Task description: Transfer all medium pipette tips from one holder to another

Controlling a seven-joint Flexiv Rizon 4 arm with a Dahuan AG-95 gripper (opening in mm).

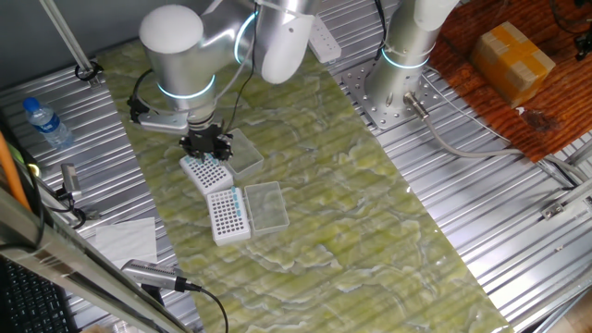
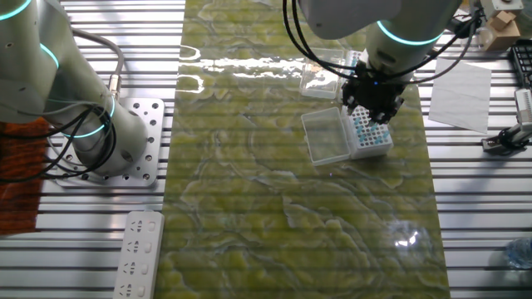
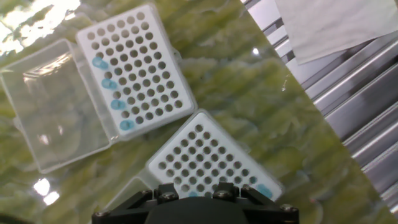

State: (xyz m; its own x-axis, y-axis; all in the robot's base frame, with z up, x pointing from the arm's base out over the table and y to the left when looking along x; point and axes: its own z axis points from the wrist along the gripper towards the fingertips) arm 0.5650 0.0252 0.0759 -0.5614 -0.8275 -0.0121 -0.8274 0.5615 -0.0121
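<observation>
Open lid [image 3: 46, 106]: clear, hinged flat on the green mat [image 3: 249, 81], far left of the hand view
Upper holder [image 3: 134, 68]: white grid, mostly bare holes
Medium pipette tips [image 3: 109, 84]: four blue tips down the upper holder's lid-side column
Lower holder [image 3: 208, 158]: just beside the upper one, angled; one blue tip [image 3: 264, 190] at its right corner
Gripper [image 1: 205, 148]: right above the lower holder; fingers partly open
Paper sheet [image 3: 336, 25]: right, on the ribbed metal table [image 3: 367, 118]

I count two white tip holders [image 3: 134, 68] [image 3: 208, 158], each with a clear hinged lid. Four blue medium pipette tips [image 3: 112, 85] stand in the far holder; at least one more [image 3: 264, 190] in the near one.
</observation>
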